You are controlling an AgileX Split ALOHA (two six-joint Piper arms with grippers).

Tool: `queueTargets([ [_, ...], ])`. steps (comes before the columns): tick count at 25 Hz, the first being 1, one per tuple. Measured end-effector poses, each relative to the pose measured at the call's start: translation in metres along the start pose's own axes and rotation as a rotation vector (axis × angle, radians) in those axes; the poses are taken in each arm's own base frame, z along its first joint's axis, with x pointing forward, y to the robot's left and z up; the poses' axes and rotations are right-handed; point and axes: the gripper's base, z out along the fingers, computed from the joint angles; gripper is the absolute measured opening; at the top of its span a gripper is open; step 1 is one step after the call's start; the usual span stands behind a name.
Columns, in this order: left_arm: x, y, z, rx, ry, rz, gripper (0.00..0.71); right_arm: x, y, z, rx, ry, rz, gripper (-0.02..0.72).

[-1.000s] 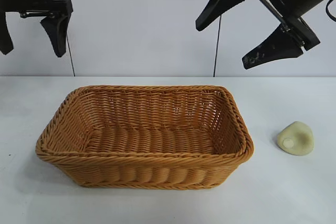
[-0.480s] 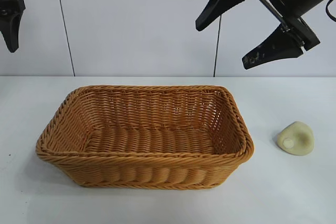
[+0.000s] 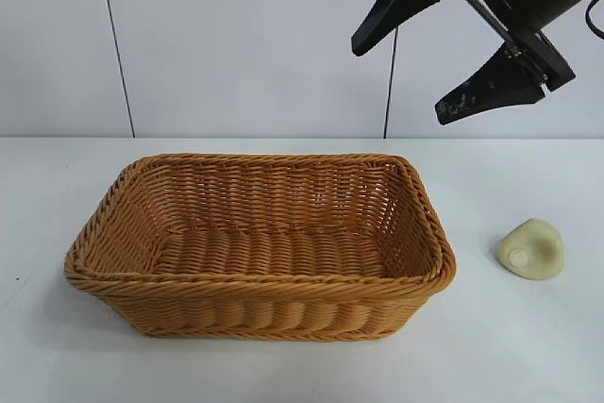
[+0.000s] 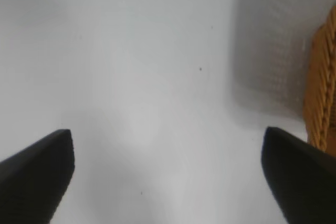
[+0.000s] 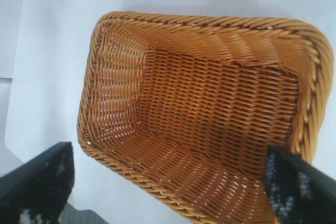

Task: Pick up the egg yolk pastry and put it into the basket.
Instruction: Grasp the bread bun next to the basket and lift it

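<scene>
The basket [image 3: 260,243] is woven of orange-brown wicker with a ribbed, slightly glossy surface and a braided rim. The egg yolk pastry [image 3: 532,249] appears soft, doughy and matt. The table [image 3: 528,346] is finished smooth, white and matt. The right gripper [image 3: 442,42] fingers are of matt black plastic.

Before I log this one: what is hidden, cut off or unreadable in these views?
- Left tool: outside the exterior frame; only its two open tips show in its wrist view.
- Right tool: arm cut by the exterior view's top edge.
- Egg yolk pastry: absent from both wrist views.
- Basket: left wrist view shows only a blurred rim.
</scene>
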Motion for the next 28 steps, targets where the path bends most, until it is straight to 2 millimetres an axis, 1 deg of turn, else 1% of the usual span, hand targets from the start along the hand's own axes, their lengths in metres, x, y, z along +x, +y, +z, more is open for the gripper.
queueTargets([
  [3, 0.034, 0.002, -0.006, 0.0, 0.008, 0.001, 0.692, 0.0, 0.0, 0.0, 0.0, 0.0, 0.0, 0.696],
  [5, 0.059, 0.004, -0.006, -0.001, 0.021, 0.001, 0.692, 0.0, 0.0, 0.0, 0.0, 0.0, 0.0, 0.696],
  [7, 0.079, 0.005, -0.007, -0.001, 0.022, 0.001, 0.692, 0.0, 0.0, 0.0, 0.0, 0.0, 0.0, 0.696],
  [11, 0.127, 0.008, 0.003, -0.003, 0.049, 0.004, 0.692, 0.0, 0.0, 0.0, 0.0, 0.0, 0.0, 0.696],
  [15, 0.172, 0.01, 0.014, 0.01, -0.015, 0.0, 0.692, 0.0, 0.0, 0.0, 0.0, 0.0, 0.0, 0.696],
  [19, 0.203, 0.009, 0.014, 0.046, -0.15, -0.012, 0.692, 0.0, 0.0, 0.0, 0.0, 0.0, 0.0, 0.696],
  [23, 0.222, 0.01, -0.003, 0.067, -0.342, -0.012, 0.692, 0.0, 0.0, 0.0, 0.0, 0.0, 0.0, 0.696],
  [28, 0.244, 0.011, -0.019, 0.081, -0.518, -0.007, 0.692, 0.0, 0.0, 0.0, 0.0, 0.0, 0.0, 0.696],
])
